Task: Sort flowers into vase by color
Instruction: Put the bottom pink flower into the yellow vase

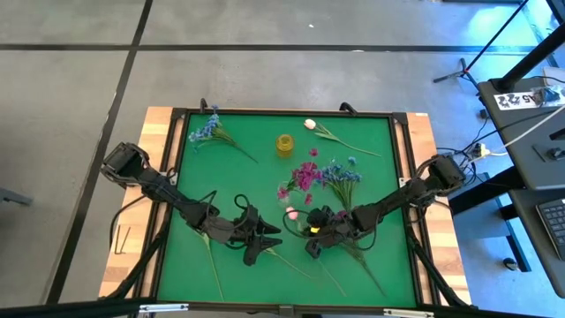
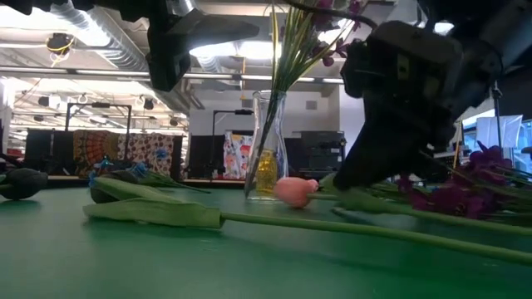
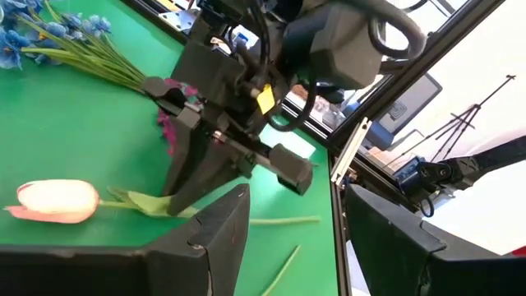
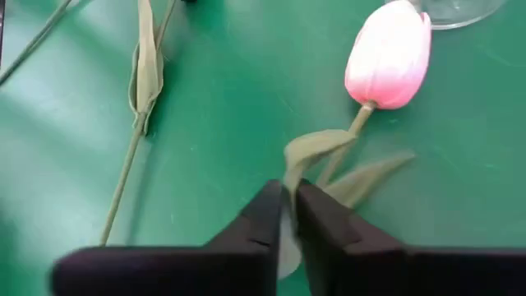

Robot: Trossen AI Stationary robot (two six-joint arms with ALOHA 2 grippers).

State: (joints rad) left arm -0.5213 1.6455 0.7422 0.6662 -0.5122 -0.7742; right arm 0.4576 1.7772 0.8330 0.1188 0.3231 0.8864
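The right gripper (image 4: 288, 205) pinched only a leaf of the pink tulip (image 4: 389, 54), lying at six o'clock from the vase (image 1: 284, 144); lifted, it might slip. The left gripper (image 1: 265, 237) waited, jaws spread.

Pink tulip bud (image 2: 293, 191) on green table (image 2: 125, 266) (beside glass vase (image 2: 266, 145)).

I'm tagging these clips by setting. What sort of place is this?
Probably a robotics lab or workshop in a big industrial hall. The green work table stands on a bare concrete floor, the low view shows exposed ceiling ducts, and a monitor and tripod sit beside the table.
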